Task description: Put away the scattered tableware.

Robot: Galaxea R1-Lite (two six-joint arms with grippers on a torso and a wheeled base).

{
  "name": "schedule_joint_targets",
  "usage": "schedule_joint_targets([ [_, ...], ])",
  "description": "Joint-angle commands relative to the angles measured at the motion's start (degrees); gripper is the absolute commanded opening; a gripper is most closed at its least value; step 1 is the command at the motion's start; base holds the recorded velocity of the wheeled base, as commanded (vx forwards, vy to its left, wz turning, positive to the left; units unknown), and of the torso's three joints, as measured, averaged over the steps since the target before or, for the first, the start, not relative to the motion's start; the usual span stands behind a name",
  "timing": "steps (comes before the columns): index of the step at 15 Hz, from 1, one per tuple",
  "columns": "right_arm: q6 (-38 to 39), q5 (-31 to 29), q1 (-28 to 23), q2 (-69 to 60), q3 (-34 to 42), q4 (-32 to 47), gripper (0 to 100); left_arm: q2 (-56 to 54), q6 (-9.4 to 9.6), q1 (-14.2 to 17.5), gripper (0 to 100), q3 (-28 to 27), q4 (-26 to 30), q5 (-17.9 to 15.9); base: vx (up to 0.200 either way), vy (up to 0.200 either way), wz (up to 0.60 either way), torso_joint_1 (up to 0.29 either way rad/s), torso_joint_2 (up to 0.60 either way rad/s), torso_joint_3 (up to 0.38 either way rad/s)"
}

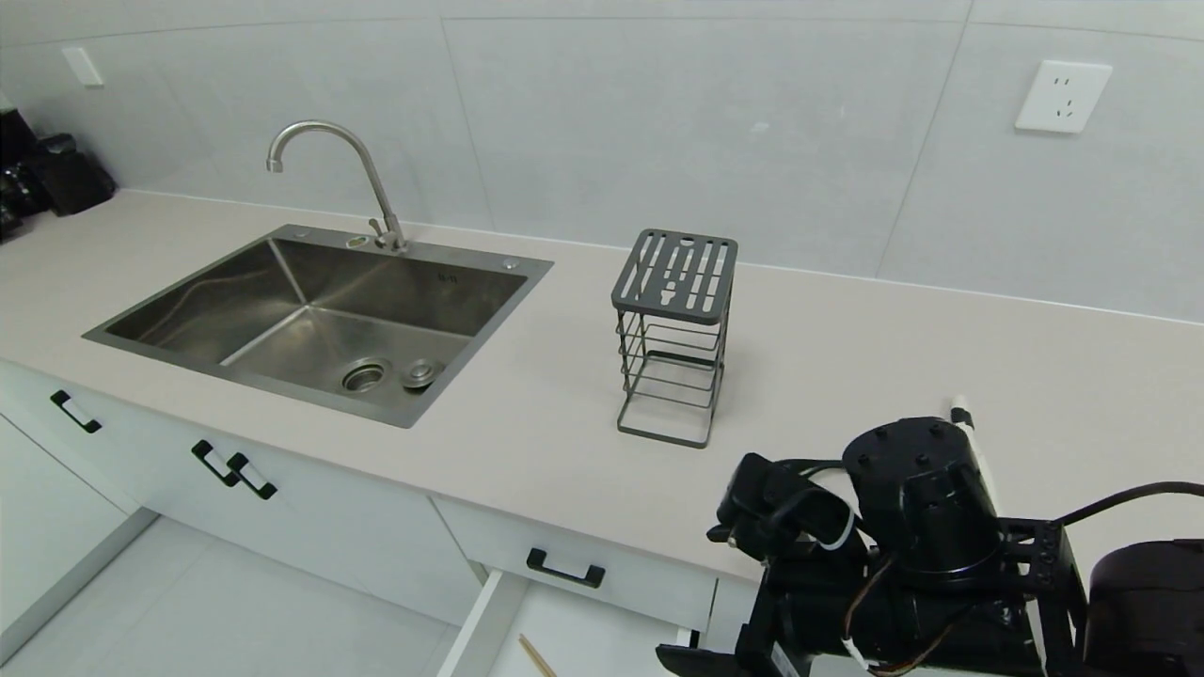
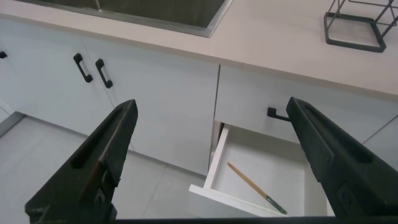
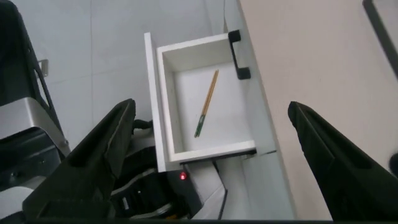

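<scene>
The white drawer (image 1: pixel 470 625) (image 2: pixel 217 155) (image 3: pixel 153 93) is standing pulled out from under the countertop (image 1: pixel 847 357). A wooden chopstick (image 1: pixel 536 655) (image 2: pixel 252 186) (image 3: pixel 207 102) with a green tip is lying slantwise on the drawer's floor; whether it is one stick or a close pair cannot be told.

The right gripper (image 3: pixel 210 106) is hanging above the drawer with its fingers spread wide and grasping nothing, the chopstick lying well below the gap between them. The left gripper (image 2: pixel 211 106) is hovering out in front of the drawer, facing the cabinet fronts, its fingers likewise released and empty.

On the countertop above the drawer a dark wire rack (image 1: pixel 673 338) is standing upright. To the drawer's left the steel sink (image 1: pixel 310 310) is sitting sunk into the countertop, with the faucet (image 1: pixel 339 169) arching over it. To the drawer's right a thin white item (image 1: pixel 961 411) with a dark tip is lying on the countertop, mostly hidden behind the right arm.
</scene>
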Motion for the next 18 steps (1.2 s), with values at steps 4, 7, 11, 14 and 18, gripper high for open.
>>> schedule_joint_targets([
  [4,-0.06,-3.99,-2.44,-1.43,1.28,-1.10,100,0.00,-0.01,0.02,100,-0.06,-0.01,0.04,0.000,0.000,0.00,0.000,0.00,0.000],
  [7,-0.15,-4.34,-2.44,-2.23,2.07,-2.86,100,0.00,-0.01,0.02,100,-0.06,-0.01,0.04,0.000,0.000,0.00,0.000,0.00,0.000],
  [11,-1.46,-6.19,-7.54,-3.90,2.24,-3.04,100,0.00,-0.01,0.02,100,0.02,-0.01,0.04,0.000,0.000,0.00,0.000,0.00,0.000],
  [14,-6.74,-5.57,-14.49,-5.57,6.55,-4.97,100,0.00,-0.01,0.02,100,-0.06,-0.01,0.04,0.000,0.000,0.00,0.000,0.00,0.000],
  [18,-10.60,-5.31,-20.29,-8.47,10.94,-4.97,100,0.00,-0.01,0.02,100,-0.06,-0.01,0.04,0.000,0.000,0.00,0.000,0.00,0.000],
])
